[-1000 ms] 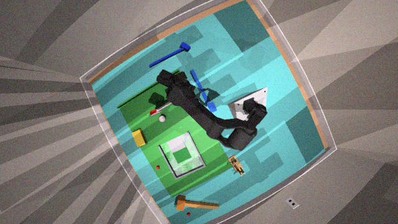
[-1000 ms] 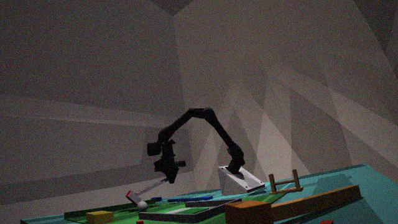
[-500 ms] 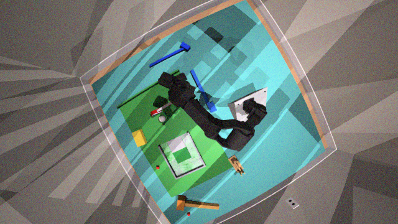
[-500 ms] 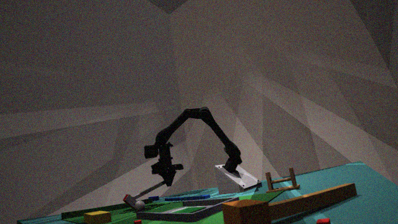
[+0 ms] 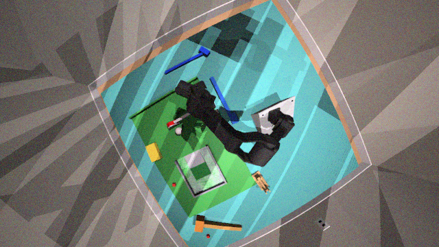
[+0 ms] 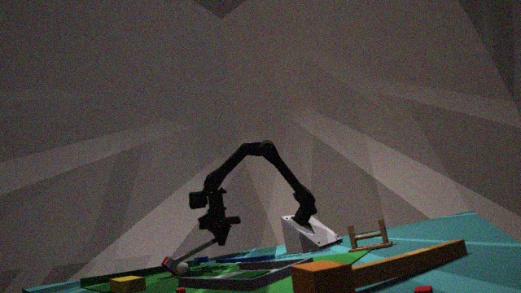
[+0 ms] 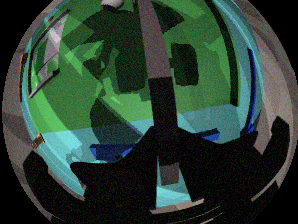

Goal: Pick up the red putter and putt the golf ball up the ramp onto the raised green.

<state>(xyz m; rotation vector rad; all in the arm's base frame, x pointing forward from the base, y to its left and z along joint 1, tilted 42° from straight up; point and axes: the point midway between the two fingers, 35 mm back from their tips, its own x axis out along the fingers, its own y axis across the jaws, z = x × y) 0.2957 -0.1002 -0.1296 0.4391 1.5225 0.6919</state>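
The red putter, with its red head (image 5: 170, 124) (image 6: 166, 261) and grey shaft (image 5: 180, 119) (image 6: 196, 251) (image 7: 154, 45), slants down from my gripper (image 6: 220, 240) (image 7: 161, 129). My gripper is shut on the dark upper end of its shaft, above the mat. The white golf ball (image 5: 178, 131) (image 6: 182, 268) (image 7: 112, 3) lies on the green mat (image 5: 164, 144), close beside the putter head on the ramp's side; I cannot tell if they touch. The grey-walled enclosure (image 5: 184, 178) holds the light ramp (image 5: 195, 158) and the raised green (image 5: 201, 171). The ball is outside it.
A yellow block (image 5: 153, 152) (image 6: 128, 283) sits at the mat's edge. Two blue clubs (image 5: 185, 64) (image 5: 221, 94) lie behind the arm. A wooden stand (image 5: 261, 182) (image 6: 369, 236), an orange mallet (image 5: 219, 226) (image 6: 407, 264) and small red cubes (image 5: 173, 184) (image 5: 208, 236) lie around. A dark rail (image 5: 151, 106) edges the mat.
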